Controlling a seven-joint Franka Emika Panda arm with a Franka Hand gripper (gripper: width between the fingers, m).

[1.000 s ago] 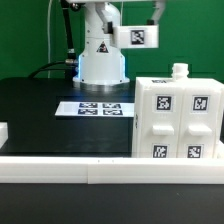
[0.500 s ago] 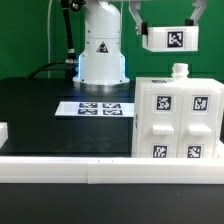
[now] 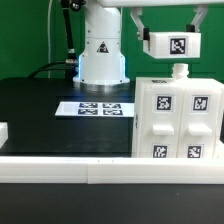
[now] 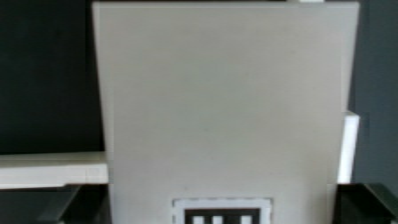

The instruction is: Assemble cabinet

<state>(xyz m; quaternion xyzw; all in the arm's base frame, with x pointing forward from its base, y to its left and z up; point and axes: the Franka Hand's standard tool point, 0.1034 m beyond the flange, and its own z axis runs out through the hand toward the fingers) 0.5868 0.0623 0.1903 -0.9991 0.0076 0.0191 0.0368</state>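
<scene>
The cabinet [image 3: 177, 120] is a white boxy body with several black-and-white tags on its front, standing on the black table at the exterior view's right. A small white peg [image 3: 180, 70] sticks up from its top. My gripper [image 3: 168, 28] is shut on a white block with tags on more than one face, and holds it in the air just above the cabinet's top, apart from it. In the wrist view the block [image 4: 214, 110] fills most of the picture, with a tag at the near end. The dark fingers [image 4: 43, 206] show at either side of it.
The marker board [image 3: 95, 108] lies flat on the table in front of the white robot base [image 3: 101, 55]. A white rail [image 3: 100, 172] runs along the table's front edge. A small white piece [image 3: 3, 131] sits at the exterior view's far left.
My gripper has carried the block toward the exterior view's right, so it now hangs over the cabinet's top.
</scene>
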